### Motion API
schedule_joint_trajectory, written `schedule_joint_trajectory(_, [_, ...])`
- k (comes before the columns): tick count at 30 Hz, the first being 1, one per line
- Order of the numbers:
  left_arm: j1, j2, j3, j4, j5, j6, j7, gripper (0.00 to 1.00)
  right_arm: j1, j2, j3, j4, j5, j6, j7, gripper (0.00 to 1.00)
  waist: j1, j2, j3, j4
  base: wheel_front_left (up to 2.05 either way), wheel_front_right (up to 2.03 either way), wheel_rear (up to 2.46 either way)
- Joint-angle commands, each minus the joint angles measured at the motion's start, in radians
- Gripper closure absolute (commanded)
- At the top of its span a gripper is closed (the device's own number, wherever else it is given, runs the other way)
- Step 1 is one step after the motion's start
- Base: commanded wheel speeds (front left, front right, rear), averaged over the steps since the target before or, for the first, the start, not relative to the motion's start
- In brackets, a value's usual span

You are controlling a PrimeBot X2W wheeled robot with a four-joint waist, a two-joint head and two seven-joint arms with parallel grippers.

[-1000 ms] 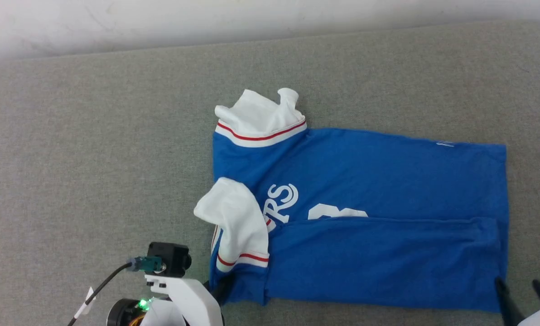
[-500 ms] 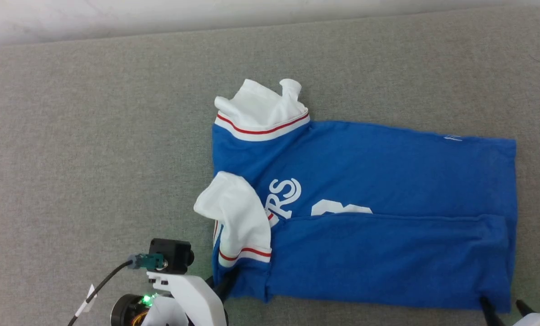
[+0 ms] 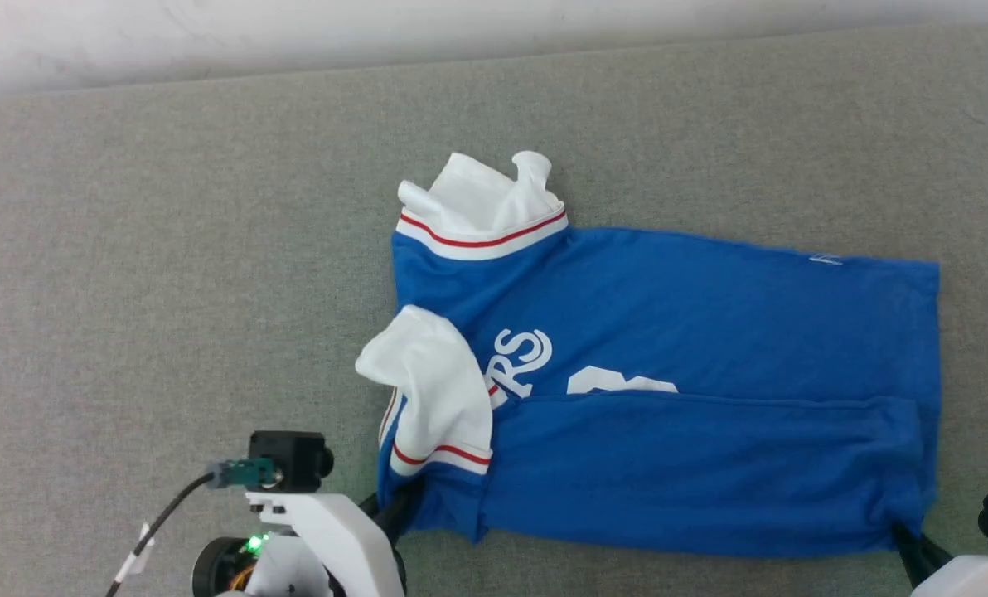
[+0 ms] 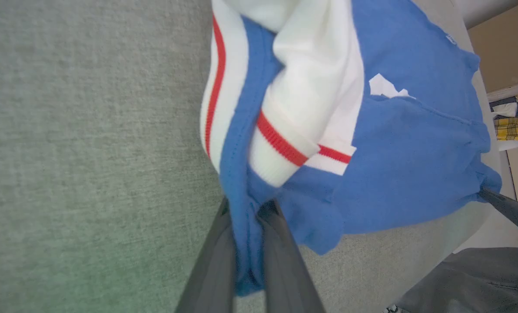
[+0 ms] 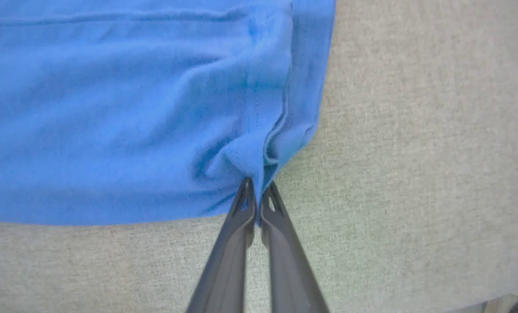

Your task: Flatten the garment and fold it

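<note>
Before you a grey woven surface (image 3: 171, 249), on it your blue-and-white garment (image 3: 709, 332), spread sideways, near edge folded over.

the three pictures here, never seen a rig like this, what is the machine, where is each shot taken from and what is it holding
This is a wheeled robot with two arms, each ending in a gripper with two long dark fingers. The wide picture comes from a camera on its head, looking down at a grey surface. On it lies the garment, a bright blue T-shirt with white red-striped sleeves and white lettering, its near side folded over. The other two pictures come from cameras on the wrists, each looking along that arm's own fingers. In the left wrist view the left gripper is shut on the garment's near corner, below a white sleeve. In the right wrist view the right gripper pinches the near hem corner at the other end.
</note>
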Motion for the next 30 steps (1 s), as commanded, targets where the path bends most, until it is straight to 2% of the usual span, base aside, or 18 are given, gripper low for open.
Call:
schedule_joint_trajectory(1, [0.012,0.007,0.010,0.000,-0.006,0.008,-0.007,1.00,-0.009,-0.006,0.001,-0.007,0.005,-0.001,-0.001,1.00,0.0000,-0.0001,-0.010,0.001,0.00,0.00,0.00])
schedule_joint_trajectory(7, [0.071,0.050,0.055,-0.014,-0.017,0.060,-0.013,1.00,0.009,-0.027,0.025,-0.069,0.017,-0.001,0.037,1.00,0.0000,-0.0001,-0.044,0.012,0.00,0.00,0.00])
schedule_joint_trajectory(14, [0.196,0.060,0.070,-0.079,-0.060,0.099,-0.024,1.00,0.083,-0.031,0.041,-0.103,0.037,-0.001,0.112,1.00,0.0000,-0.0001,-0.069,0.034,0.00,0.00,0.00])
schedule_joint_trajectory(21, [0.288,0.053,0.063,-0.116,-0.099,0.110,-0.027,1.00,0.151,-0.042,0.028,-0.135,0.051,-0.001,0.212,1.00,0.0000,-0.0001,-0.081,0.049,0.00,0.00,0.00])
schedule_joint_trajectory(28, [0.289,0.045,0.056,-0.108,-0.102,0.105,-0.028,1.00,0.145,-0.043,0.018,-0.142,0.043,-0.001,0.202,1.00,0.0000,-0.0001,-0.086,0.053,0.00,0.00,0.00])
schedule_joint_trajectory(29, [0.283,0.040,0.057,-0.104,-0.100,0.103,-0.032,0.93,0.140,-0.040,0.017,-0.138,0.043,-0.001,0.196,0.93,0.0000,-0.0001,-0.087,0.053,0.00,0.00,0.00])
schedule_joint_trajectory(30, [0.278,0.035,0.057,-0.100,-0.097,0.102,-0.038,0.67,0.136,-0.038,0.016,-0.134,0.040,-0.001,0.189,0.31,0.0000,-0.0001,-0.088,0.053,0.00,0.00,0.00])
